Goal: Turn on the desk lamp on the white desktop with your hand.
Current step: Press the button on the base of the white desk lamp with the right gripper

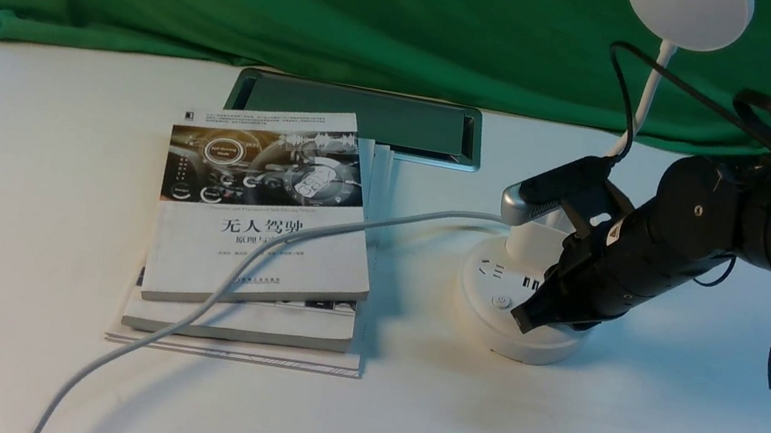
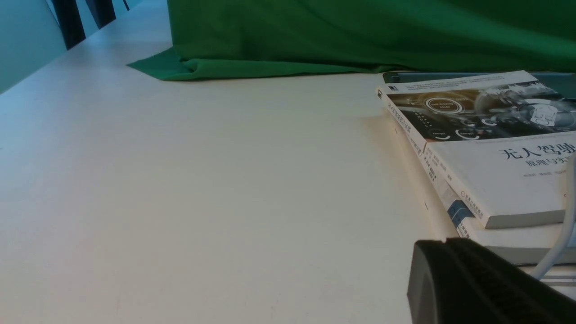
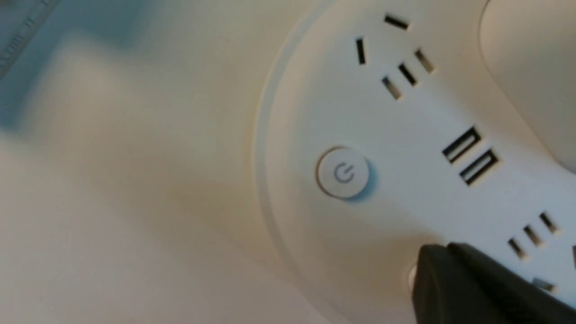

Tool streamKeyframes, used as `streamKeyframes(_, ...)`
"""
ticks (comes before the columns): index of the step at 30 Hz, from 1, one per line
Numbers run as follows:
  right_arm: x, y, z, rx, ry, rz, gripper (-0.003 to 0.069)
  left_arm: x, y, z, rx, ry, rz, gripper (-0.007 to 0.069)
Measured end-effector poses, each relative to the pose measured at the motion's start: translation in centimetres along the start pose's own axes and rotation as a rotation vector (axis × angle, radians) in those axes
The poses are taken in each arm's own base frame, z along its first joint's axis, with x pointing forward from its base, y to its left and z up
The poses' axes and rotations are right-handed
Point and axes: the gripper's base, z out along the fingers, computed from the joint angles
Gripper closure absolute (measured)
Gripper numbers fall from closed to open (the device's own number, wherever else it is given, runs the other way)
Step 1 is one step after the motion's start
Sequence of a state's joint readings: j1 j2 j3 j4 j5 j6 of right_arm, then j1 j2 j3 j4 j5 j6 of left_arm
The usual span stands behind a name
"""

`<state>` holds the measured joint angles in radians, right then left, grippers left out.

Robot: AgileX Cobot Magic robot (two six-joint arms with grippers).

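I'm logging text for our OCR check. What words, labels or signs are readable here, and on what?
"无人驾驶": large title on the cover of the top book.
"原理与": subtitle beneath it, the rest hidden by the white cable.
Power symbol: on the round button of the desk lamp base.
Small print, cover badges, spines: too small to read.

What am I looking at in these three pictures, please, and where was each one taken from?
This is a two-armed robot at a white desktop. The front view looks forward from between the arms; the other two come from wrist cameras. On the desktop are stacked books, a pale cable across them, and a desk lamp. The right arm's fingers, closed and holding nothing, point at the lamp's round base, beside its power button. The left arm's fingers sit low near the books.
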<state>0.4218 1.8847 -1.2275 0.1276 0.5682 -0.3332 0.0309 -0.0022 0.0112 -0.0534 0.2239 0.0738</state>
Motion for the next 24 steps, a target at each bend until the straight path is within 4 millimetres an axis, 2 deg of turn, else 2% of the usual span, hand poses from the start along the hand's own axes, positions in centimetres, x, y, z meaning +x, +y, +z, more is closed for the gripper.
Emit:
streamKeyframes(16,0.0,0.0,0.9,-0.014,0.044,0.001,0.0628,0.0,0.0,0.0,0.0,0.0,0.0,0.0603)
streamKeyframes(21,-0.1,0.1,-0.4,-0.011,0.028,0.002,0.0628,0.0,0.0,0.0,0.0,0.0,0.001,0.0603)
streamKeyframes(23,0.0,0.2,-2.3,-0.009,0.011,0.005,0.0628,0.0,0.0,0.0,0.0,0.001,0.002,0.0603)
streamKeyframes(24,0.0,0.2,-2.5,-0.008,0.005,0.007,0.0628,0.0,0.0,0.0,0.0,0.001,0.002,0.0603)
